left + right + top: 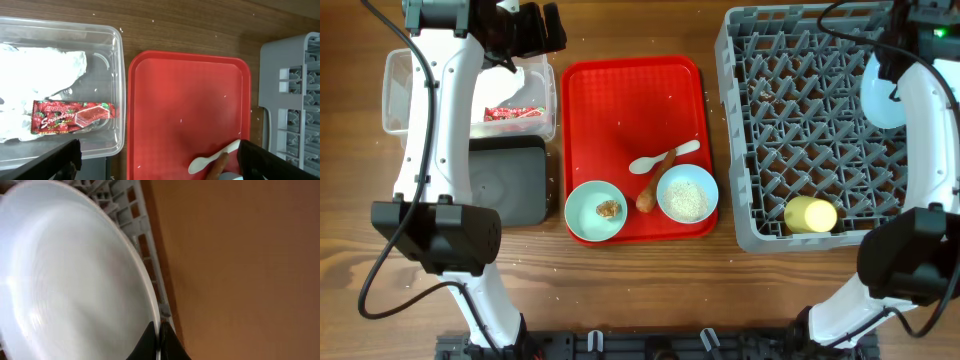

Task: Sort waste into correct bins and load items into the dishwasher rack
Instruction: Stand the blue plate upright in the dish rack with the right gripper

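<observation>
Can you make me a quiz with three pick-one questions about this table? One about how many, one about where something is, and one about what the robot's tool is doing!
1. How many pale round bowls sit on the flat red plastic tray?
A. two
B. three
C. four

2. Where is the red printed snack wrapper?
A. on the tray
B. inside a bowl
C. in the clear plastic tub

3. What is the right tool doing?
A. wide open
B. pinching the rim of the pale blue round plate
C. shut on nothing

Answers:
1 A, the overhead view shows just two bowls on the tray.
2 C, the wrapper lies in the tub beside the crumpled white napkin.
3 B, the right wrist view shows it closed on the plate's edge.
</observation>
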Tool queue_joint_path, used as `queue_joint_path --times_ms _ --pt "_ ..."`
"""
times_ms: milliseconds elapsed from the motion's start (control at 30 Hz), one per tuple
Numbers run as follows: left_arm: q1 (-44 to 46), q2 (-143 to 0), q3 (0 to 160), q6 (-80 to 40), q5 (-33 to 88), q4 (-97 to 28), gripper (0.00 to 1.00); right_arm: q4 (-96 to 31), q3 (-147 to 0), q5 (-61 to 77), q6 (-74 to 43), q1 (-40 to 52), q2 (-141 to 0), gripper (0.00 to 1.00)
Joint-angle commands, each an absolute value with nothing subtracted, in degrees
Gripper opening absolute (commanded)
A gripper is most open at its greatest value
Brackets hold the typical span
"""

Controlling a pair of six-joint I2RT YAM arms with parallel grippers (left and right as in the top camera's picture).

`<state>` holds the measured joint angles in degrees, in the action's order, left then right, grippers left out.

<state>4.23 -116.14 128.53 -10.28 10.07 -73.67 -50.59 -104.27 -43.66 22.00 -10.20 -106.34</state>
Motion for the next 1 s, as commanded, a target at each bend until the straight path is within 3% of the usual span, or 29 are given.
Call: queue_joint_path --times_ms 0,267,467,700,733,833,900,967 --pt "4.38 -116.05 128.51 -10.76 9.32 -73.47 1.0 -50.17 -104.12 -34.2 23.81 -10.37 -107.39 0.04" --pt "4.38 -117.25 128.49 -10.76 9.32 -73.49 1.0 -46.0 -104.12 -33.36 24.08 -10.72 -107.42 0.05" --pt "4.38 -117.25 128.49 -10.79 9.34 -73.73 1.0 -38.06 -104.12 -38.48 31.7 -11.18 -107.66 0.04" --pt "4.38 -117.25 128.49 -10.79 9.34 -75.68 1.0 -38.09 -103.42 -35.94 33.43 -11.35 -112.75 0.05" --pt "4.38 -117.25 128.49 -10.79 9.34 -75.7 1.0 -38.15 -103.42 -35.92 33.43 -11.4 -113.08 0.12" --pt "4.38 -117.25 128.49 -10.79 9.34 -75.7 1.0 -38.2 -103.42 -35.9 32.93 -11.35 -113.06 0.79" --pt "4.38 -117.25 128.49 -10.79 9.37 -75.79 1.0 -38.15 -103.48 -35.92 32.4 -11.09 -112.29 0.96" --pt "4.38 -117.25 128.51 -10.79 9.34 -76.16 1.0 -36.01 -104.68 -35.81 31.94 -10.35 -109.34 1.0"
